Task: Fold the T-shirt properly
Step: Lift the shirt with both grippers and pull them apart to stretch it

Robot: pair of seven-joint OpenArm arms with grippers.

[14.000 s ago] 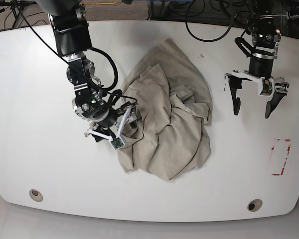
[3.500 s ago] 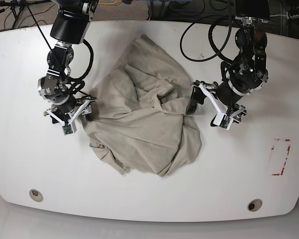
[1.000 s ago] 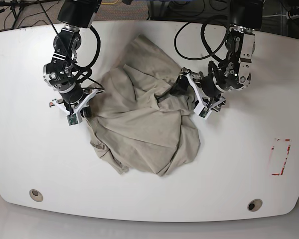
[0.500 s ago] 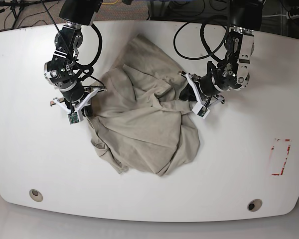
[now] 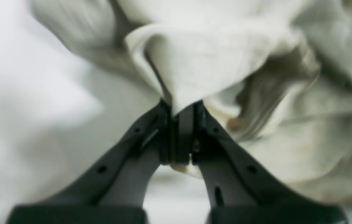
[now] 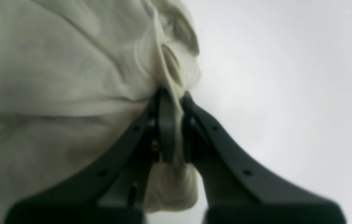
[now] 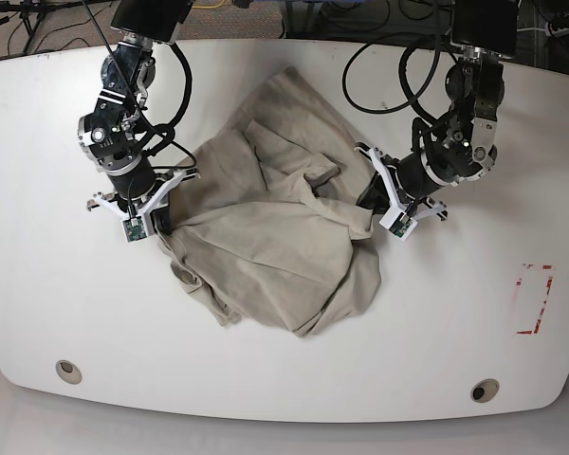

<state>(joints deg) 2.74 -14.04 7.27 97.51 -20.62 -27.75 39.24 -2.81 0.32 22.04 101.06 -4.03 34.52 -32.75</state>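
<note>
Across the white table (image 7: pixel 455 351) sprawls one plain beige T-shirt (image 7: pixel 275 237), crumpled and creased, its opposite edges pinched by two grippers, the left one (image 5: pixel 180 133) clamped on a raised fold, the right one (image 6: pixel 171 127) closed on a bunched edge.

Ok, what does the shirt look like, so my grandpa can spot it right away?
Look at the big white table. Between the two black-and-white arms, and pinched by both grippers, lies the shirt. It is the wrinkled, plain beige cloth, soft and floppy beside the hard arms.
</note>
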